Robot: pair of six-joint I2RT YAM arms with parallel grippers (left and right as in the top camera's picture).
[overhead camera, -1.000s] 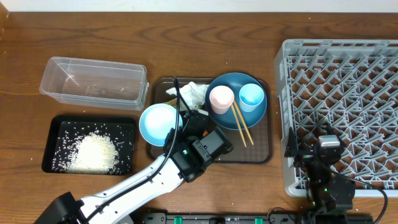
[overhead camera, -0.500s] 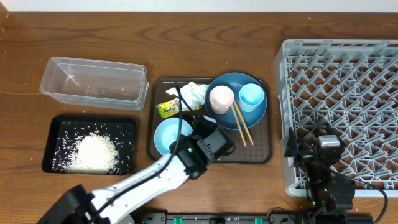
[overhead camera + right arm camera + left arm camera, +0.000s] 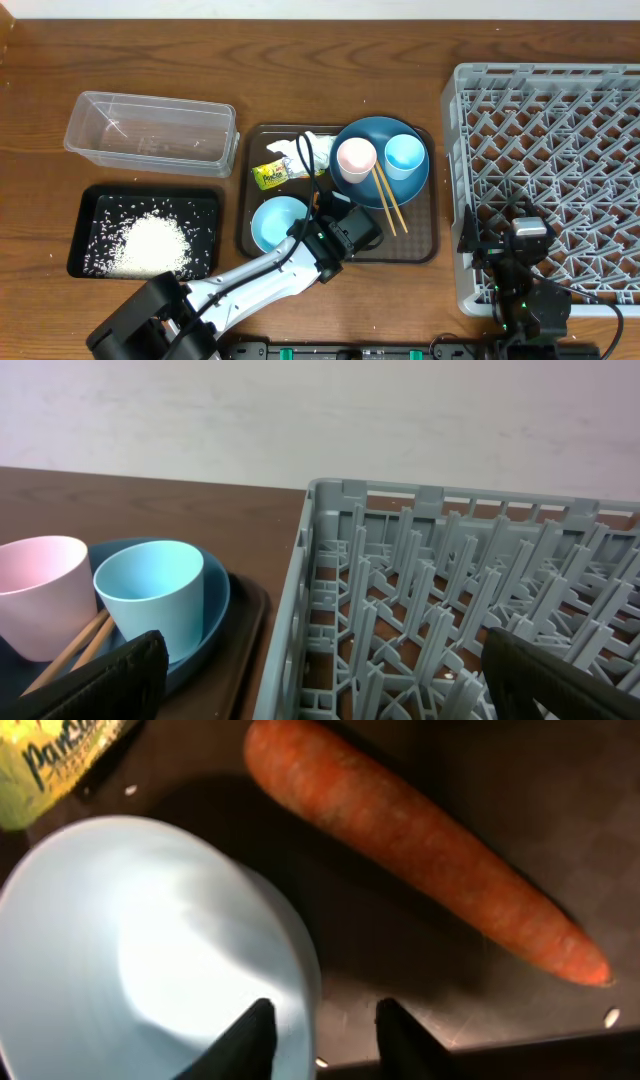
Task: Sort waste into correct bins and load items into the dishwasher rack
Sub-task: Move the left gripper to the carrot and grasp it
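Note:
The light blue bowl (image 3: 275,222) sits upright on the brown serving tray (image 3: 420,245). My left gripper (image 3: 323,1020) is open astride its right rim (image 3: 305,950), one finger inside and one outside, both clear of it. An orange carrot (image 3: 420,845) lies just beyond, with the yellow-green wrapper (image 3: 270,175) and the white tissue (image 3: 310,152) further back. The blue plate (image 3: 410,185) carries the pink cup (image 3: 355,160), the light blue cup (image 3: 404,155) and the chopsticks (image 3: 390,200). My right gripper (image 3: 330,680) hangs open and empty over the grey rack's (image 3: 560,180) left edge.
The clear tub (image 3: 150,132) stands empty at the back left. The black tray (image 3: 85,205) in front of it holds a heap of white rice (image 3: 148,245). The rack fills the right side, close beside the brown tray.
The left gripper carried the bowl down and to the right, set it on the brown tray and opened off its rim. The wrapper is now uncovered. The right arm stayed still.

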